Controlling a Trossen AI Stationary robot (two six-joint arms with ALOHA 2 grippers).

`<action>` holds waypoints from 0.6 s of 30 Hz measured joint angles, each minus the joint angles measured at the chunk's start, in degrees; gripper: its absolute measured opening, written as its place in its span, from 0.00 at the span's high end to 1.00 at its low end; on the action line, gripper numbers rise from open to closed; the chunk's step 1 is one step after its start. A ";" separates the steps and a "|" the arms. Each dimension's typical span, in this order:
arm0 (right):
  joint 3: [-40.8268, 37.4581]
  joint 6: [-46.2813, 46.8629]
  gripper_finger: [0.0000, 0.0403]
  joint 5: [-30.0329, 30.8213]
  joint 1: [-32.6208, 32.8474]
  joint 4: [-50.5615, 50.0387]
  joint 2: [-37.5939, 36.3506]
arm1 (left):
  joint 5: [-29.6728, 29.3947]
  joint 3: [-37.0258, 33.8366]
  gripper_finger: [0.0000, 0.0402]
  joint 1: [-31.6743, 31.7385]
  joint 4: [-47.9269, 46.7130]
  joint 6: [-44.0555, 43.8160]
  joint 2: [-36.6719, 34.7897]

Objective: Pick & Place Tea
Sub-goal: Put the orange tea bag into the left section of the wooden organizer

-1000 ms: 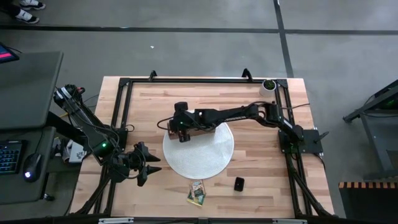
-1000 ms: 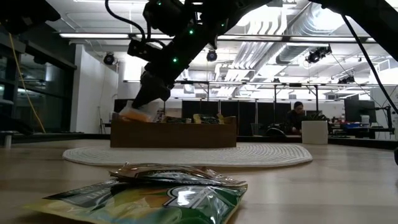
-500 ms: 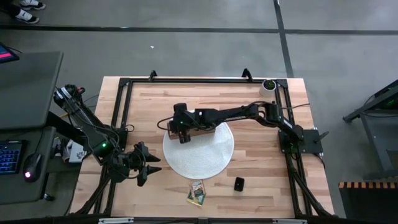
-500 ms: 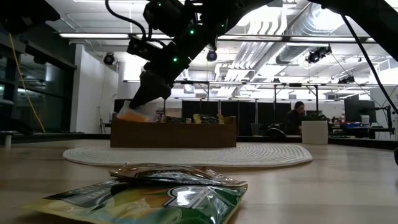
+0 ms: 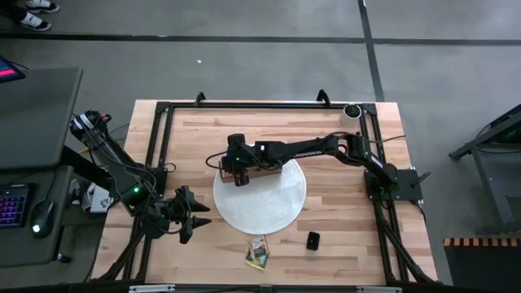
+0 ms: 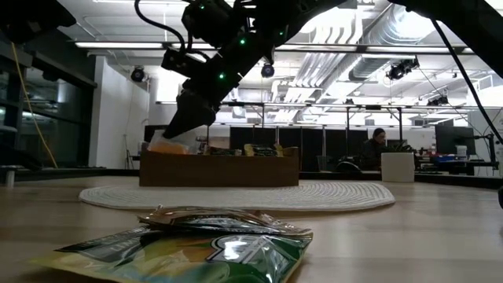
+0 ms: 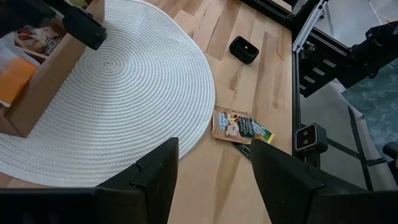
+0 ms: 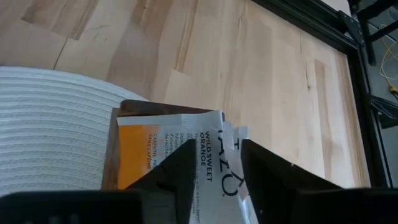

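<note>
Tea packets (image 7: 239,126) lie near the worktop's front edge, beside the round white mat (image 5: 264,199). Right tool (image 5: 237,172) hangs over the wooden box (image 6: 220,167) at the mat's back edge, fingers parted around an orange-and-white packet (image 8: 180,158) in its end compartment. Left tool (image 5: 198,221) waits open near the worktop's left edge, holding nothing.

Butcher-block table (image 5: 334,207), black frame rails along its edges. White woven round mat (image 5: 264,203) at centre. Toward the near edge from the mat: 2 tea packets (image 5: 258,251) overlapping, just off its rim; small black object (image 5: 313,240) beside them. White cup (image 5: 351,111) at far right corner.
</note>
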 joint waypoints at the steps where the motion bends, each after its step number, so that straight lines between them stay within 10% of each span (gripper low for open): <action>1: 0.00 0.00 0.69 -0.15 0.00 0.00 0.00 | 0.00 0.00 0.50 0.00 0.01 0.00 0.01; 18: 0.48 -0.28 0.55 0.41 0.07 0.21 -0.11 | 0.01 0.00 0.50 0.01 0.02 -0.01 0.01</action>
